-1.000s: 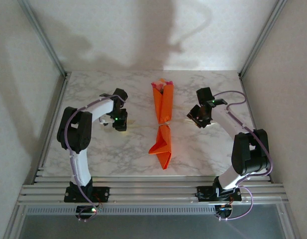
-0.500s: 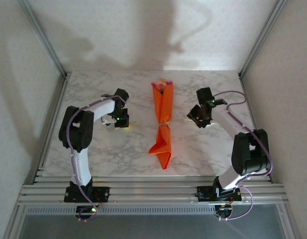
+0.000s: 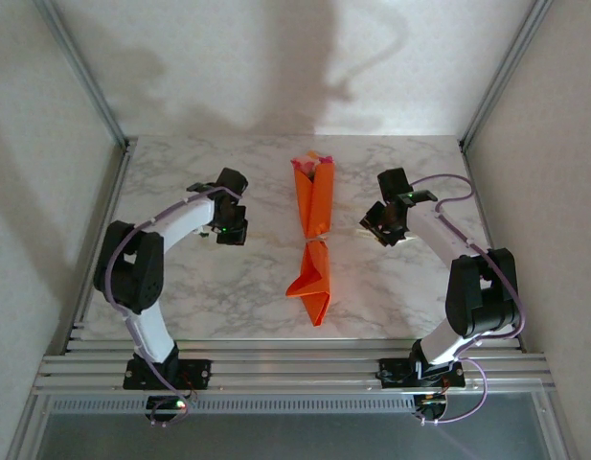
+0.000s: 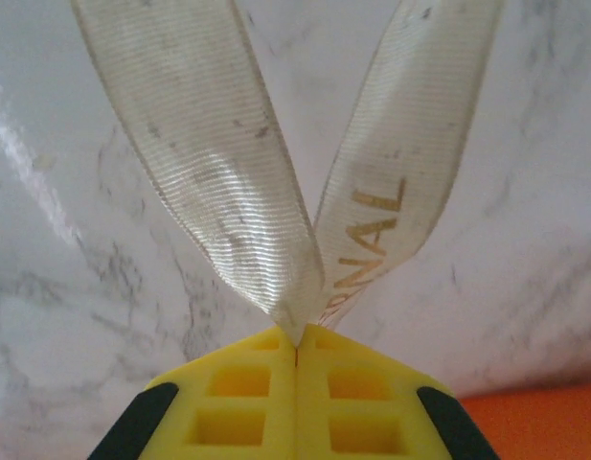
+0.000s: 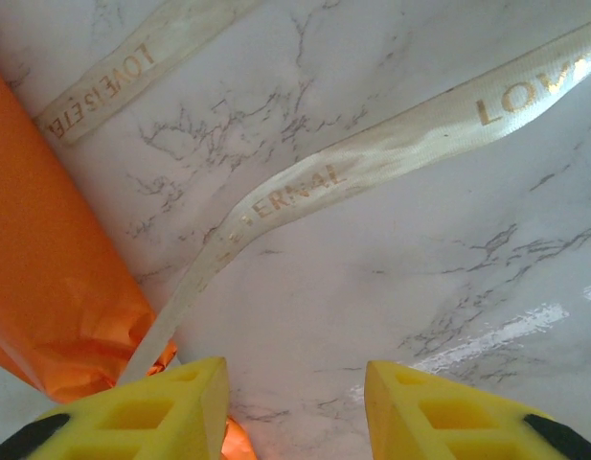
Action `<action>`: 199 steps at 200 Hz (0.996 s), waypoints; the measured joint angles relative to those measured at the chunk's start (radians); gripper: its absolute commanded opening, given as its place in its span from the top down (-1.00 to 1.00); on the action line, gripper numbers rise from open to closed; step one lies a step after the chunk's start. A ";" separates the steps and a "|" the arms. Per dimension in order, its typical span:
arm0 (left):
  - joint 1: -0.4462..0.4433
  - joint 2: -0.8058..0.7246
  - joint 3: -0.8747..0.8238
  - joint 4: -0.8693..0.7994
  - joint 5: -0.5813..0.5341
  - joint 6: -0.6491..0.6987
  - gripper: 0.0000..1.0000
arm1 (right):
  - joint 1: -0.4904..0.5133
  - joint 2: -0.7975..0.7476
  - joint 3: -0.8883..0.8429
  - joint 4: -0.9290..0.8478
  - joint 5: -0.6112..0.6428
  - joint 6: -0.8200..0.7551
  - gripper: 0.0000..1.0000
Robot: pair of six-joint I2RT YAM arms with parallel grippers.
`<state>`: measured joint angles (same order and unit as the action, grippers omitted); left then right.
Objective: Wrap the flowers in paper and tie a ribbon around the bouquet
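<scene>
We have the bouquet point(image 3: 314, 206) lying along the middle of the marble table point(image 3: 228, 297), rose heads point(image 3: 312, 159) at the far end. The orange paper point(image 3: 309, 283) is pinched in at the waist and flares again toward us. The left claw point(image 4: 297, 337) sits off to the bouquet's left, pads pressed together on the ribbon point(image 4: 228, 182). Two pale translucent bands fan up and away from the closed yellow tips, with gold lettering on the right-hand band. On the other side, the right claw point(image 5: 295, 374) is partly open, with nothing between its pads. Beyond it we see a lettered strand lying flat on the marble, running down toward the paper beside the claw's left finger. A second strand lies further off, ending just beside the paper's edge.
</scene>
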<state>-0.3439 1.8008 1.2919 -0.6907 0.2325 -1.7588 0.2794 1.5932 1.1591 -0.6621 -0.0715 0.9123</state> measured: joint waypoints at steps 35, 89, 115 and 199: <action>-0.019 -0.001 0.040 -0.011 0.011 0.055 1.00 | 0.048 0.000 0.011 0.111 -0.067 -0.071 0.07; -0.045 0.019 0.156 -0.021 0.011 0.136 1.00 | 0.258 0.093 0.136 0.343 -0.335 -0.344 -0.01; -0.054 0.019 0.159 -0.024 0.011 0.160 1.00 | 0.342 0.209 0.248 0.328 -0.358 -0.489 -0.01; -0.060 0.020 0.159 -0.034 0.011 0.193 1.00 | 0.419 0.397 0.376 0.201 -0.265 -0.634 0.09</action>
<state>-0.4034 1.8206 1.4513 -0.7246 0.2436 -1.5661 0.6983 1.9900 1.5349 -0.4606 -0.3363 0.2783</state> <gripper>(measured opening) 0.033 0.462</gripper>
